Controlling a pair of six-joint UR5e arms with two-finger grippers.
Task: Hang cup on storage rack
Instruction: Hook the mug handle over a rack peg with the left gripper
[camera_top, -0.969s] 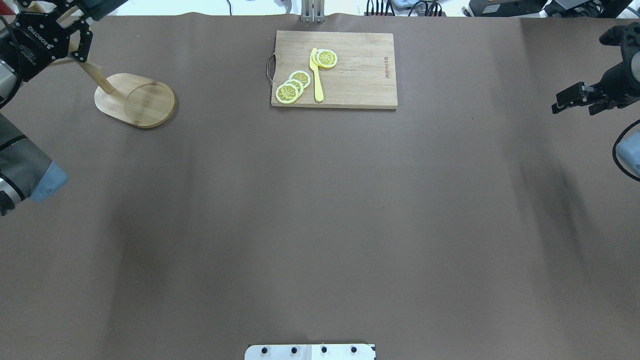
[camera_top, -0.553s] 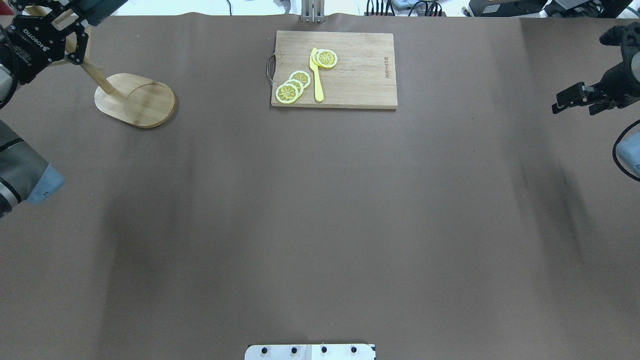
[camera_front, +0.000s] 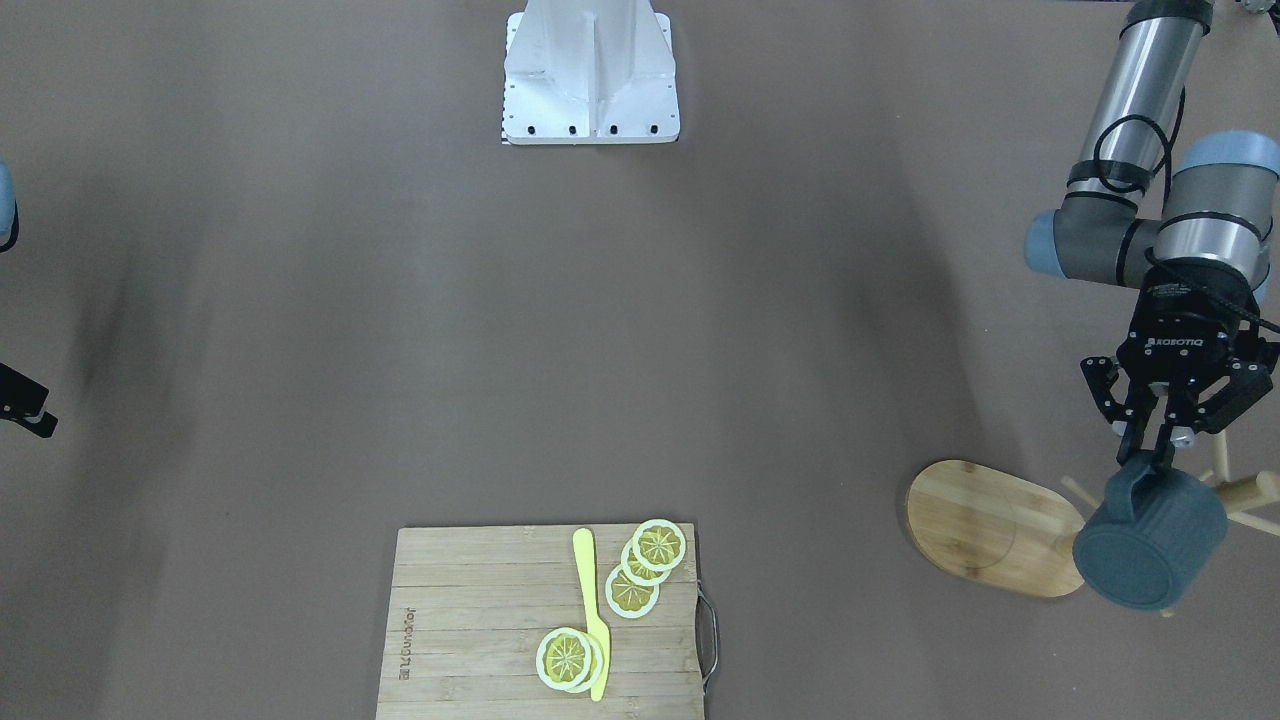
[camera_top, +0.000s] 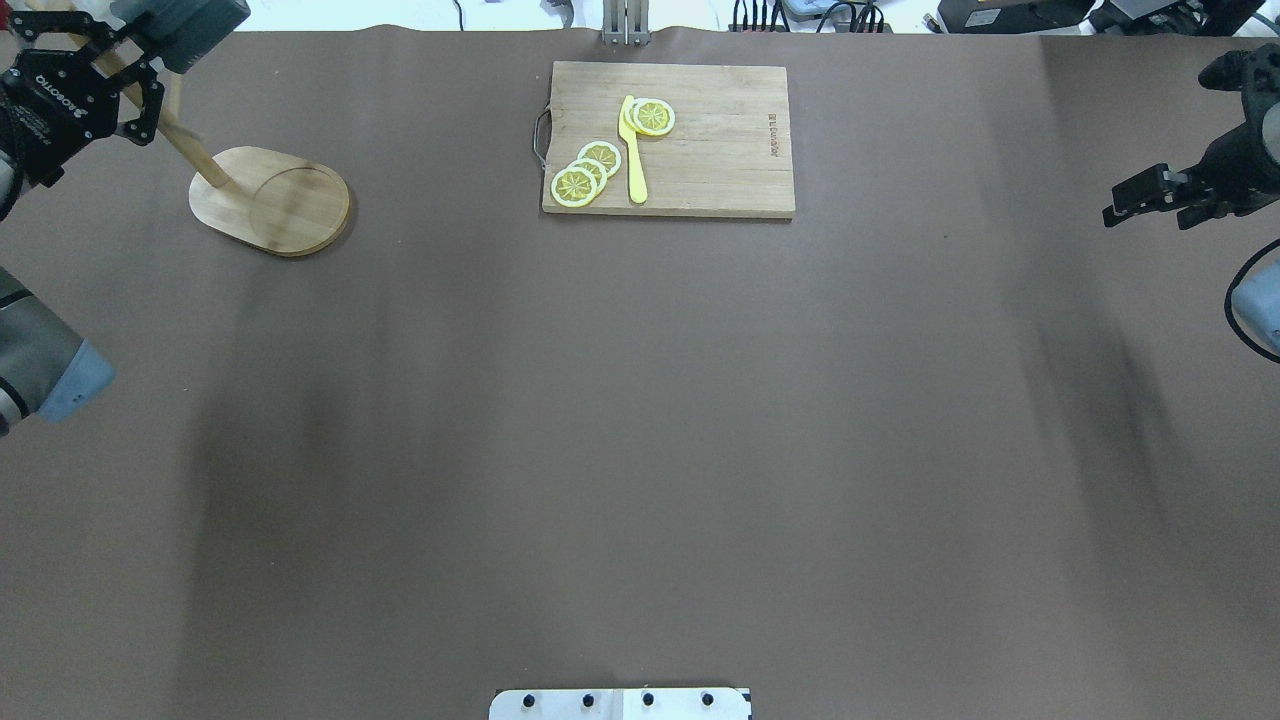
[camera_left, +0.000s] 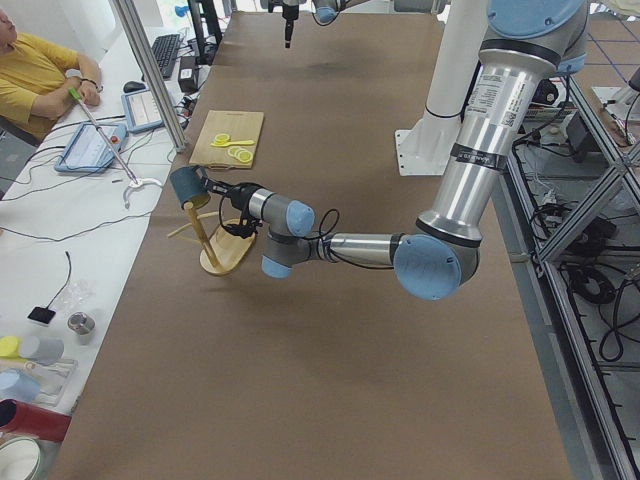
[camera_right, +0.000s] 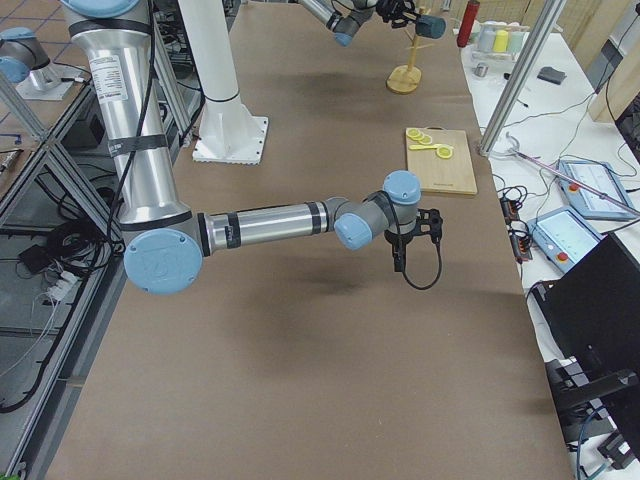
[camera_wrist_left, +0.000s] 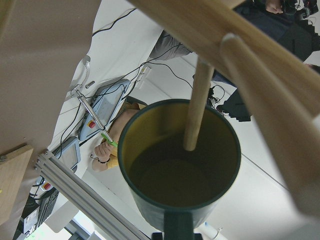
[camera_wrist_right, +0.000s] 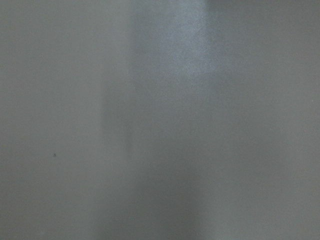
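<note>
The slate-blue ribbed cup (camera_front: 1150, 540) is held by its handle in my left gripper (camera_front: 1150, 455), which is shut on it, at the top of the bamboo storage rack (camera_front: 990, 525). In the left wrist view a thin peg (camera_wrist_left: 197, 105) points into the cup's yellow-green mouth (camera_wrist_left: 175, 170). From overhead, the cup (camera_top: 185, 20) and left gripper (camera_top: 140, 60) are at the far left corner, above the rack's base (camera_top: 270, 200). My right gripper (camera_top: 1145, 218) is open and empty, high above the table's right end.
A bamboo cutting board (camera_top: 720, 150) with lemon slices (camera_top: 585, 172) and a yellow knife (camera_top: 633, 150) lies at the far middle. The robot's base plate (camera_top: 620, 704) is at the near edge. A person (camera_left: 35, 70) sits beyond the table's far side.
In the overhead view my left gripper and the cup have shifted left and slightly down, along the rack's top. The right arm has not moved.
</note>
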